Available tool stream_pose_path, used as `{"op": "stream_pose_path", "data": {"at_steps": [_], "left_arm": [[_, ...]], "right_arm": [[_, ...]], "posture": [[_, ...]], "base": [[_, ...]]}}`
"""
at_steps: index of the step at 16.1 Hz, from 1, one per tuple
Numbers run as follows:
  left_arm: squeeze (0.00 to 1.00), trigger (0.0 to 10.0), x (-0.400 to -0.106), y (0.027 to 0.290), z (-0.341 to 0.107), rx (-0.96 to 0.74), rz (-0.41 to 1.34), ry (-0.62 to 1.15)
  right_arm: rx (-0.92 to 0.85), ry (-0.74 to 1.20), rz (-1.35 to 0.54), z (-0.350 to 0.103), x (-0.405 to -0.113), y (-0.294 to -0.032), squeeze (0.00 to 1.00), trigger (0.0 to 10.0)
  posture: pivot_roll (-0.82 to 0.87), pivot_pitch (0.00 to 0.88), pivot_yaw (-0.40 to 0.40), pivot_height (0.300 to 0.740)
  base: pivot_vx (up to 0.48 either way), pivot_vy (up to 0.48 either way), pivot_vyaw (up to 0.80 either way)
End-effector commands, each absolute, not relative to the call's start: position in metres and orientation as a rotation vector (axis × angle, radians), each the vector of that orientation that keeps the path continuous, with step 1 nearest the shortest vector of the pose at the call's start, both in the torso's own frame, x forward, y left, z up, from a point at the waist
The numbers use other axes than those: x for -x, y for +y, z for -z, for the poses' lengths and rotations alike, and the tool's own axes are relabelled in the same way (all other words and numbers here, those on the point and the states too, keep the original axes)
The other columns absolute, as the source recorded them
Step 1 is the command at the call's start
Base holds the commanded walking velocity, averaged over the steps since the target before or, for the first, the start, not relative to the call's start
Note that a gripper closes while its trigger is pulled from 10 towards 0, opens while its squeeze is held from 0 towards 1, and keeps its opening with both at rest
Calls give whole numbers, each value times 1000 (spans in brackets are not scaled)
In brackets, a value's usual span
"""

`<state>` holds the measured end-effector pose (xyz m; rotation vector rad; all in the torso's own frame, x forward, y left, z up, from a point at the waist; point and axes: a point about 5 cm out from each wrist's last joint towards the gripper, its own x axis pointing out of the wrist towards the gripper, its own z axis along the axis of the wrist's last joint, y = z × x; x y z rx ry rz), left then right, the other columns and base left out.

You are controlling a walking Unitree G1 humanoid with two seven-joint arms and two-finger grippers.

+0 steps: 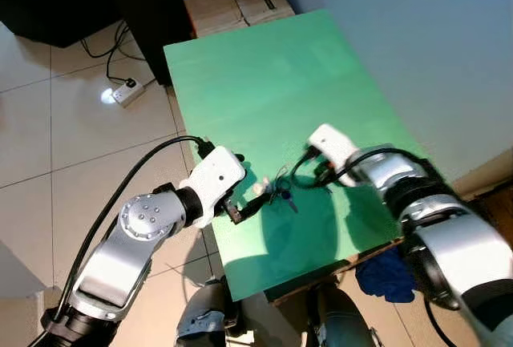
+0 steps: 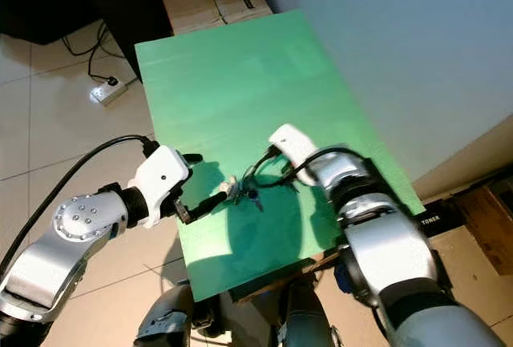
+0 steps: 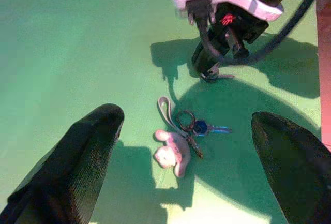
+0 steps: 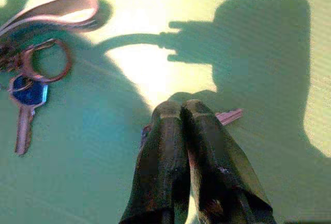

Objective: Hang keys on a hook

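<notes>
Keys (image 3: 187, 131) with pink plush charm (image 3: 170, 153) and strap loop lay flat on the green tabletop (image 1: 264, 82), between both grippers. Left gripper (image 3: 191, 151) was spread wide, bunch centred just ahead of it. Right gripper (image 4: 189, 146) was pressed together over a separate loose key (image 4: 229, 115), bunch off to its side. Left arm was likely better placed.

One green table (image 1: 264, 74), one key bunch (image 3: 181, 136), one loose key (image 4: 227, 115), two cardboard boxes (image 1: 232, 2).
</notes>
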<state>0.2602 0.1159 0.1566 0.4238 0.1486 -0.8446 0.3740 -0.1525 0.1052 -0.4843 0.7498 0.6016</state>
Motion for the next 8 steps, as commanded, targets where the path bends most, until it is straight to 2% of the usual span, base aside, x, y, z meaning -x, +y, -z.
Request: {"op": "stream_pose_path", "data": {"at_steps": [1,3,5,6,8], "left_arm": [[0,10000,-262,116,-151,-428,824,162],[0,10000,-264,116,-151,-422,801,153],[0,10000,-274,117,-150,-404,730,131],[0,10000,-275,118,-149,-398,715,127],[0,10000,-281,121,-146,-384,661,118]], "right_arm": [[376,736,-594,-105,-373,-158,0,0],[317,710,-579,-107,-373,-163,0,0],[150,606,-509,-113,-374,-174,0,0],[110,580,-488,-114,-374,-177,0,0],[32,490,-363,-115,-372,-184,0,0]], "posture": [[-72,229,48,718],[-71,202,51,718],[-75,105,62,718],[-76,95,64,718],[-86,9,85,718]], "base": [[0,0,0],[0,0,0],[0,0,0],[0,0,0],[0,0,0]]}}
